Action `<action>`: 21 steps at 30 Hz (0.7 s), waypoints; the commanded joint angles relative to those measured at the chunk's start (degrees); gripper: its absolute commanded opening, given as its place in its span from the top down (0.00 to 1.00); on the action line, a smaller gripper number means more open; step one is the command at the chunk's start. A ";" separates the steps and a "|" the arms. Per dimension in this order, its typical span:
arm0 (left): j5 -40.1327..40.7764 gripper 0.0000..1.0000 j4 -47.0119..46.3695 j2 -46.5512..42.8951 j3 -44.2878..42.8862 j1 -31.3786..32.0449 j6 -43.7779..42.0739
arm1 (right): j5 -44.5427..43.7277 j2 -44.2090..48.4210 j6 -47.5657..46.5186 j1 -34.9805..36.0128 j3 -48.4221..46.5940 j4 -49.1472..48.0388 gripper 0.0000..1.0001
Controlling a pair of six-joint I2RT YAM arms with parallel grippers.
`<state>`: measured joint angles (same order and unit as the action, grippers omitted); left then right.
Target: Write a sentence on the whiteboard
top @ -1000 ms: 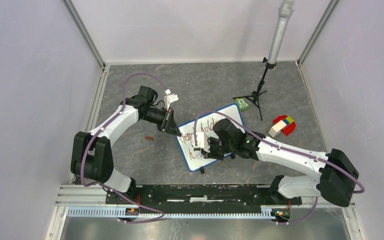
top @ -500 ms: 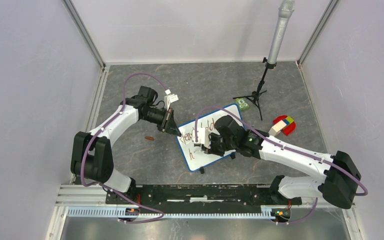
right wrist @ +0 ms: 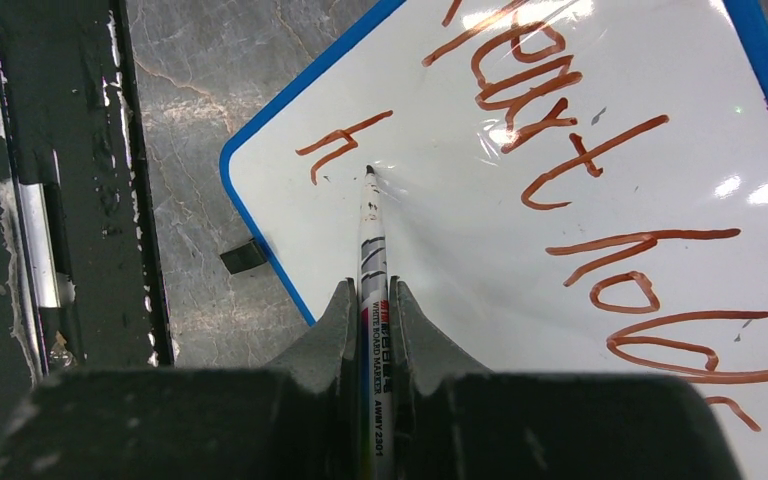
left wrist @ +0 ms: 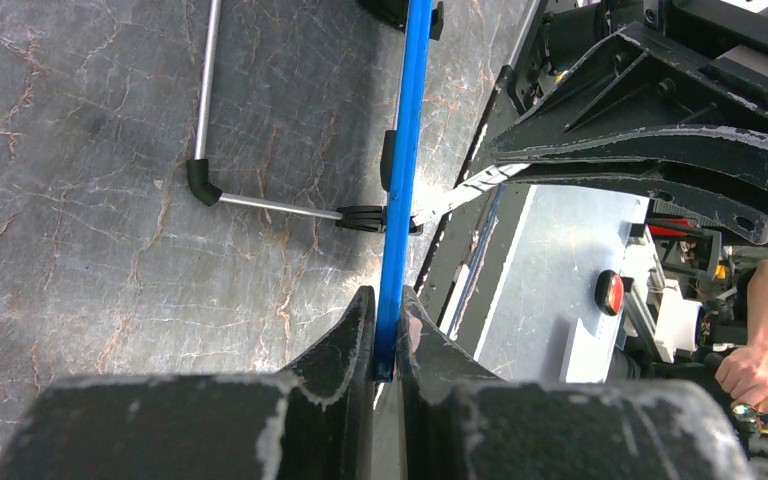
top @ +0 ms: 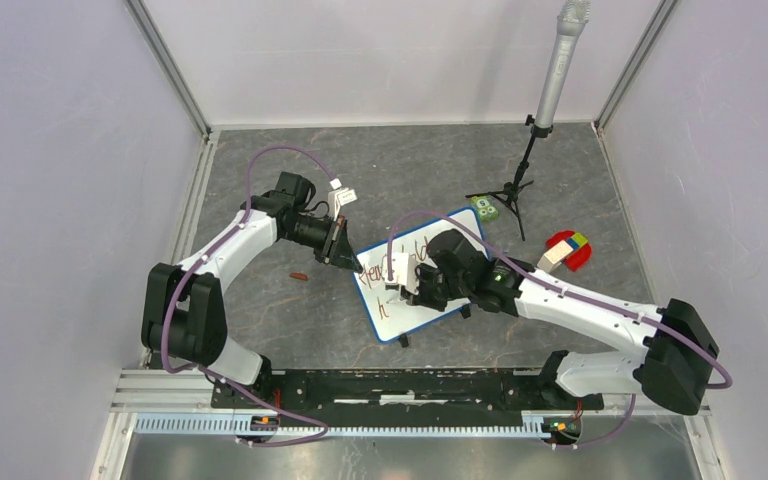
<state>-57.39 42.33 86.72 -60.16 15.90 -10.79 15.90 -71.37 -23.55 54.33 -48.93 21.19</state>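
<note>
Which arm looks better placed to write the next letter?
Right. The right gripper holds the marker, its tip at the whiteboard beside the second line's first strokes. The left gripper is clamped on the blue frame, steadying it.

A grey microphone [top: 558,65] stands on its black tripod [top: 522,170] at the back right — small green object [top: 485,208] beside its legs. Coloured blocks [top: 566,250] sit further right — a small brown piece [top: 300,276] lies left.
</note>
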 commanded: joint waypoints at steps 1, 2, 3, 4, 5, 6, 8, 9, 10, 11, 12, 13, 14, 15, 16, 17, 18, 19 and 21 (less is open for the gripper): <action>1.81 0.98 -1.19 -1.18 -1.19 0.18 0.01 | 0.21 -1.13 0.59 -0.18 -2.07 -3.06 1.00; 1.88 0.98 -1.20 -1.22 -1.15 0.18 0.01 | 0.33 -1.05 0.46 -0.18 -1.89 -2.92 1.00; 1.88 0.98 -1.19 -1.27 -1.10 0.18 0.03 | 0.49 -1.21 0.31 -0.19 -1.64 -2.65 1.00; 1.92 0.98 -1.20 -1.25 -1.16 0.18 0.02 | 0.57 -1.18 0.22 -0.14 -1.26 -2.49 1.00; 1.92 0.98 -1.20 -1.12 -1.18 0.18 -0.04 | 0.76 -1.08 0.05 -0.14 -0.95 -2.26 1.00; 1.82 0.98 -1.19 -1.11 -1.19 0.18 -0.11 | 0.98 -1.01 -0.17 -0.15 -0.51 -2.06 1.00; 1.82 0.98 -1.21 -1.00 -1.19 0.18 -0.07 | 1.38 -0.80 -0.56 -0.20 0.20 -1.47 1.00; 1.84 0.98 -1.18 -0.90 -1.27 0.18 -0.10 | 1.64 -0.74 -0.85 -0.12 0.60 -1.21 1.00; 1.84 0.97 -1.19 -0.88 -1.27 0.18 -0.05 | 1.76 -0.64 -1.09 -0.17 0.95 -1.05 1.00; 1.89 0.98 -1.21 -0.87 -1.26 0.18 -0.08 | 1.84 -0.53 -1.27 -0.11 1.45 -0.93 1.00; 1.92 0.98 -1.19 -0.87 -1.27 0.18 -0.05 | 2.04 -0.46 -1.47 -0.14 1.74 -0.75 1.00; 1.88 0.98 -1.19 -0.88 -1.27 0.18 -0.10 | 2.51 -0.32 -1.63 -0.10 2.01 -0.48 1.00; 1.92 0.98 -1.20 -0.87 -1.27 0.18 -0.06 | 2.82 -0.23 -1.80 -0.07 2.14 -0.30 1.00; 1.92 0.98 -1.19 -0.90 -1.27 0.18 -0.03 | 2.95 -0.02 -2.00 -0.04 2.30 -0.25 1.00; 1.93 0.98 -1.19 -0.92 -1.27 0.18 -0.08 | 2.95 0.10 -2.34 -0.10 2.47 -0.08 1.00; 1.93 0.98 -1.20 -0.88 -1.27 0.18 -0.11 | 2.93 0.25 -2.58 -0.09 2.54 0.08 1.00; 1.90 0.98 -1.22 -0.88 -1.26 0.18 -0.08 | 2.77 0.34 -2.79 -0.09 2.60 0.24 1.00; 1.93 0.98 -1.20 -0.92 -1.34 0.18 -0.07 | 2.54 0.49 -2.92 -0.08 2.61 0.37 1.00; 1.93 0.98 -1.19 -0.91 -1.36 0.18 0.00 | 2.04 0.74 -3.13 -0.10 2.39 0.52 1.00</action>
<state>-57.28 42.30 86.63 -60.16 15.90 -10.81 19.29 -71.83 -25.10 54.33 -46.96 21.56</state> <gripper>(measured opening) 0.149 0.136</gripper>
